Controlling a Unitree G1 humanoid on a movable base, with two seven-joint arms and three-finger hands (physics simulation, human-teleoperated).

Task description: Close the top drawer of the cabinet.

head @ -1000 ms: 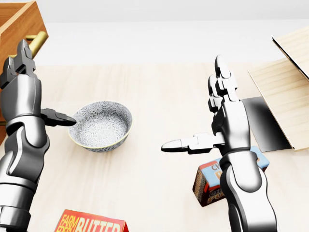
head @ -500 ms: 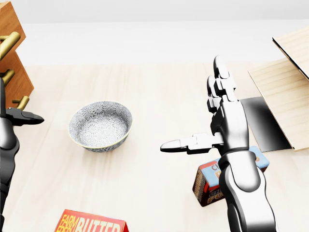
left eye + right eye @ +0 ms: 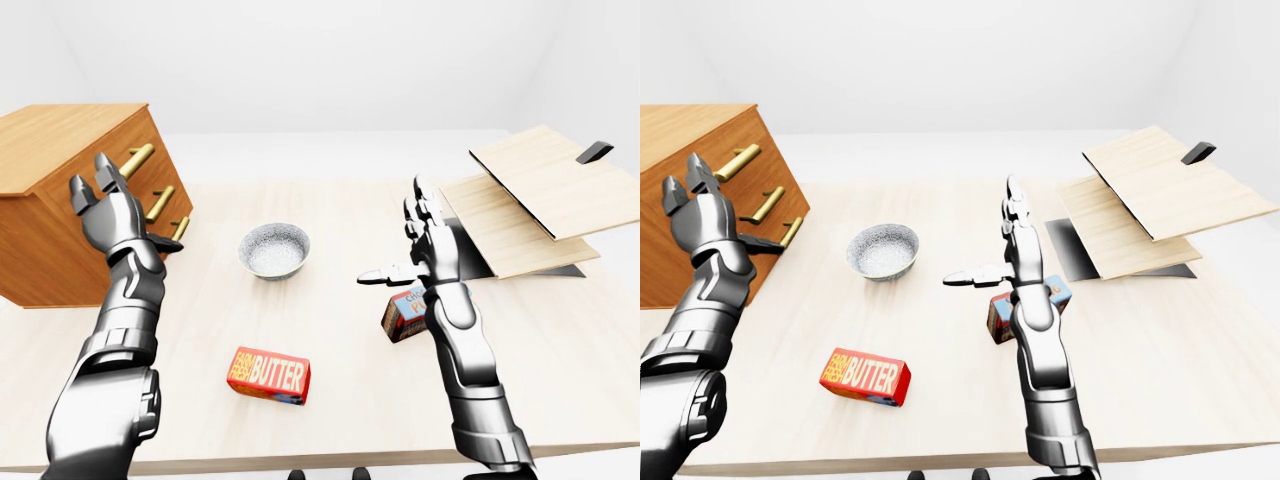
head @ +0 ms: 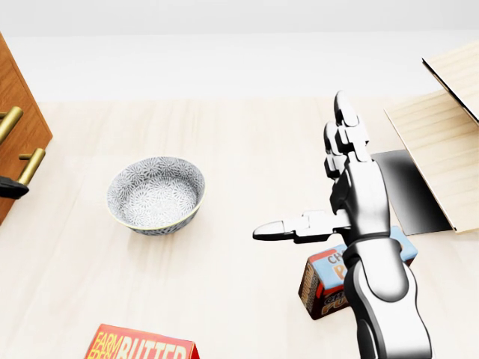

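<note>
So the cabinet (image 3: pixel 60 200) sits at about 9 o'clock on the table (image 3: pixel 340 380) in the left-eye view, and its top drawer (image 3: pixel 715 150) looks flush with the two below it, all three brass handles lined up. The left hand (image 3: pixel 105 205) is up against the cabinet face with its fingers spread open, gripping nothing. The right hand (image 4: pixel 340 187) floats open-fingered too, thumb pointing toward the bowl (image 4: pixel 156 194) at 9 o'clock, with a small box (image 4: pixel 329 280) beneath its wrist and the butter box (image 3: pixel 268 375) down around 6.
</note>
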